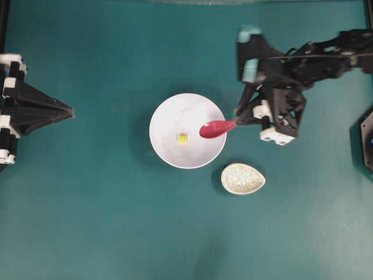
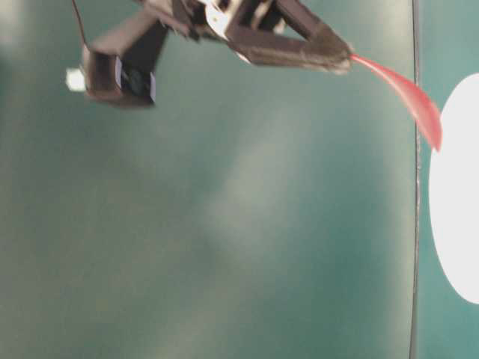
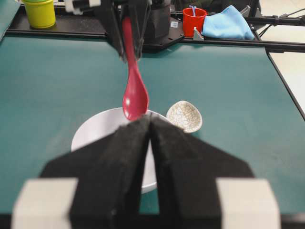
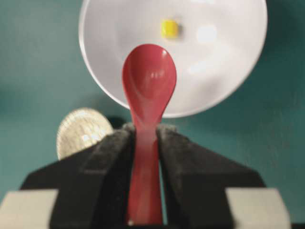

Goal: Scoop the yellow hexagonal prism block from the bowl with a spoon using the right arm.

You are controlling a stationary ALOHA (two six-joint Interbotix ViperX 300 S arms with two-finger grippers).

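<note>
Overhead view, block: yellow hexagonal prism block (image 1: pixel 183 138) lying loose near the middle of the bowl floor, untouched, just left of the spoon's scoop.
Bowl: white bowl (image 1: pixel 169 114) at the desk's centre, nothing else inside; wide and shallow, so open to a low sweep from the right rim.
Spoon: pink-red spoon (image 1: pixel 216 128) held by its handle end, scoop hanging over the bowl's right rim, hollow side up; apparently angled down toward the block, not yet touching it.
Right gripper: right gripper (image 4: pixel 145 143) clamped on the spoon's handle, jaws partly closed with the handle pinched between the black pads; grip far back, probably to leave the whole scoop free to reach in.
Left gripper: left gripper (image 3: pixel 150 138) closed on nothing, parked at the desk's left edge, pointing at the bowl, well apart from it.
Spoon rest: speckled teardrop rest (image 1: pixel 243 178) on the desk just right and near of the bowl, vacant.
Desk: teal desk (image 1: pixel 87 221) otherwise bare around the bowl.
Step judged: approach done, scoop proper yet to begin.
</note>
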